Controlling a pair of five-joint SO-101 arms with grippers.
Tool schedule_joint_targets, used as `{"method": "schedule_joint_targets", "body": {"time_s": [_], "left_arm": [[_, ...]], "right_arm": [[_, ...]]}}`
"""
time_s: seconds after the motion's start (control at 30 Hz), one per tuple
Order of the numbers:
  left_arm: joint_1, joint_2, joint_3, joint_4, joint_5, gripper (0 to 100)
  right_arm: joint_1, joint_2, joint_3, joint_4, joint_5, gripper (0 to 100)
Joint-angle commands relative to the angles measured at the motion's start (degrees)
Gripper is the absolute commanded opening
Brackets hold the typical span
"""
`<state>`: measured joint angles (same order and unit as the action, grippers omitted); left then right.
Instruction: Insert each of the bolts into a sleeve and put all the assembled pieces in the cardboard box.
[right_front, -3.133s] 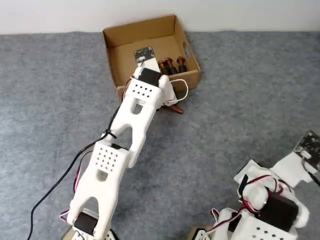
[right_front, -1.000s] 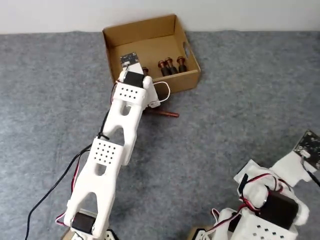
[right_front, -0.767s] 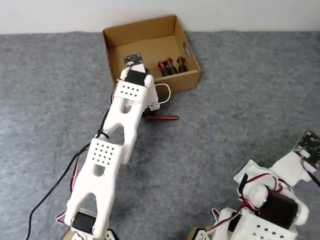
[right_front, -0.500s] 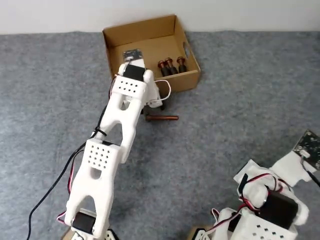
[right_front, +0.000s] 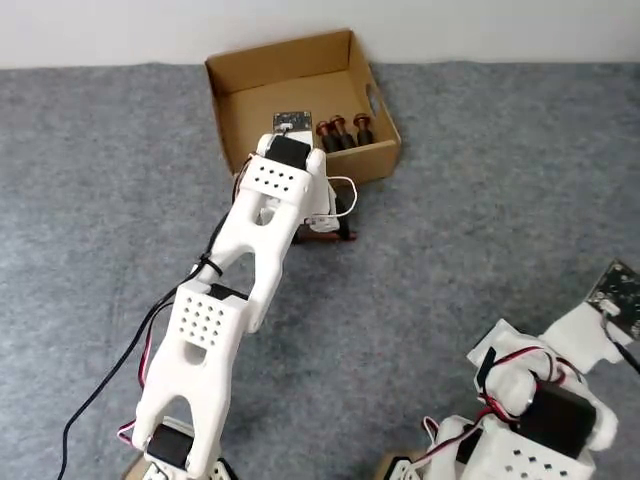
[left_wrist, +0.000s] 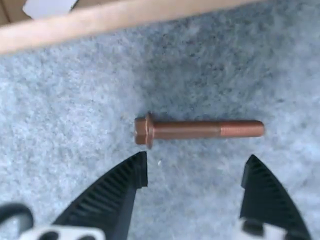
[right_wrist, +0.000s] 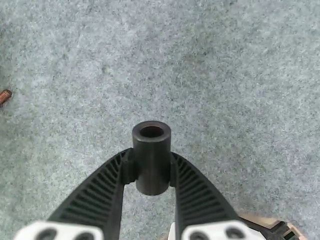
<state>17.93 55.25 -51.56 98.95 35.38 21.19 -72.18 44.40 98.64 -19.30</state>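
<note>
The left claw (left_wrist: 196, 165), spread, has swung back above the loose bolt (left_wrist: 197, 129) near the cardboard box (right_front: 285, 62); the right claw (right_wrist: 151, 164) pinches a sleeve (right_wrist: 151, 145), ready for insertion.

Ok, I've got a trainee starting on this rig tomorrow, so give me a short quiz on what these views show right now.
1. True or false: the left tool grips the bolt.
2. What does the right tool hold? A) a bolt B) a black sleeve C) nothing
3. How many pieces show inside the cardboard box in the high view?
Key: 1 false, it is open over the bolt, which lies on the carpet; 2 B; 3 three.
</note>
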Motion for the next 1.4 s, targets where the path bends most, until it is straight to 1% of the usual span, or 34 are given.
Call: {"method": "schedule_joint_targets", "body": {"time_s": [0.0,0.1,0.27,0.53,0.63,0.73,0.87,1.07,1.37], "left_arm": [[-0.9,-0.7,-0.5,1.0,1.6,31],[-1.4,-0.4,-2.9,0.5,3.3,31],[0.0,-0.2,-5.9,0.9,6.5,31],[-0.4,3.3,-5.8,1.5,7.5,31],[0.1,2.3,-6.0,1.6,9.7,31],[1.1,0.6,-5.8,1.6,10.2,31],[1.8,-1.5,-5.7,1.6,14.3,31],[2.7,-1.8,-5.8,1.5,26.1,31],[1.8,-0.4,-5.9,1.3,33.1,31]], "right_arm": [[0.4,0.0,-0.4,-1.1,-0.3,0.9],[0.4,0.0,-0.4,-1.1,-0.3,0.9],[0.4,0.0,-0.4,-1.1,-0.3,0.9],[0.4,0.0,-0.4,-1.1,-0.3,0.9],[0.4,0.0,-0.4,-1.1,-0.3,0.9],[0.4,0.0,-0.4,-1.1,-0.3,0.9],[0.4,0.0,-0.4,-1.1,-0.3,0.9],[0.4,0.0,-0.4,-1.1,-0.3,0.9],[0.4,0.0,-0.4,-1.1,-0.3,0.9]]}}
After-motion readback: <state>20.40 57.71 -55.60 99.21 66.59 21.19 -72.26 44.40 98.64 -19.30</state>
